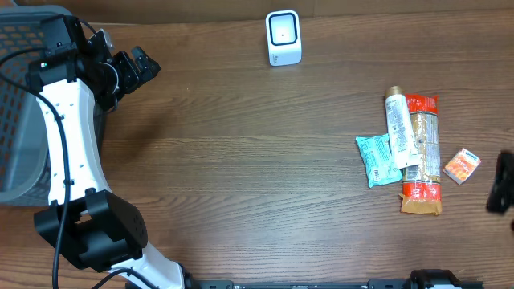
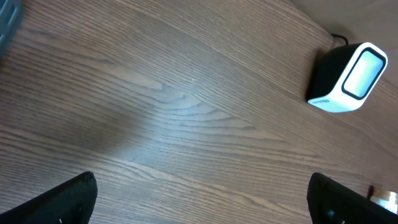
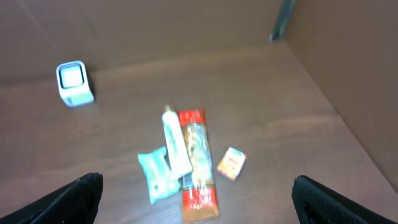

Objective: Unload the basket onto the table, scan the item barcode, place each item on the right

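Four items: we are seeing a white tube (image 1: 397, 128), a teal packet (image 1: 376, 159), a long red-and-tan package (image 1: 422, 152) and a small orange box (image 1: 462, 166) lying grouped on the right side of the wooden surface (image 1: 241, 160).
Arrangement: the white tube is lying along the long red-and-tan package's left edge and overlapping it, the teal packet is touching the tube's lower left, and the small orange box is sitting just beside the package on its right.
Scanner: we are finding the barcode scanner (image 1: 283, 38) standing upright near the far edge, well apart from the items.
Left side: the left end effector (image 2: 202, 199) is hovering over bare wood at the far left with its jaws spread wide and nothing between them, near a grey mesh basket (image 1: 16, 104).
Right side: the right end effector (image 3: 199, 202) is hanging at the right edge, jaws gaping and empty, while its camera is looking across the four items toward the scanner.
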Tool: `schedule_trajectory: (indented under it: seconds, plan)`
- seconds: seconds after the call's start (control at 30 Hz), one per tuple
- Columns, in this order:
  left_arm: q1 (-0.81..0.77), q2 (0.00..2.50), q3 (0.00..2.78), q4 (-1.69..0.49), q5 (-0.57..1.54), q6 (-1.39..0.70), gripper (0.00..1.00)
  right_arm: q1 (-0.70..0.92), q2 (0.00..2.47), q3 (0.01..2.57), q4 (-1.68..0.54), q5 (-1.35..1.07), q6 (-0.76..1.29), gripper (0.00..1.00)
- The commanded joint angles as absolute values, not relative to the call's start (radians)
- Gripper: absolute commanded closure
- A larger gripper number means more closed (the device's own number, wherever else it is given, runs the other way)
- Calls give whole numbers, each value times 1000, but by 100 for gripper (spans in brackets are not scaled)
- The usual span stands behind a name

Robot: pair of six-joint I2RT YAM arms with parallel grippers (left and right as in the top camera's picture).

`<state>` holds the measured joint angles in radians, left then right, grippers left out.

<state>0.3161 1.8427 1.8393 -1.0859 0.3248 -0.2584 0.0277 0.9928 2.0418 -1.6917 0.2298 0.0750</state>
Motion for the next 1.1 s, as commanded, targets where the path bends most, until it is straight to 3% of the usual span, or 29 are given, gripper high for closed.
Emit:
schedule_trajectory:
  seconds: [0.0, 0.17, 0.47, 1.07]
  plan:
    - [319, 1844, 1865, -1088, 322, -243, 0, 32, 960, 2045, -1694, 241, 80, 0]
    - [319, 1844, 1865, -1088, 322, -243, 0, 32, 892, 2042, -1654, 241, 79, 0]
    - [319, 1844, 1865, -1088, 322, -243, 0, 32, 697, 1931, -1377, 152, 79, 0]
    - [319, 1844, 1865, -1088, 322, -243, 0, -39, 320, 1140, -579, -45, 79, 0]
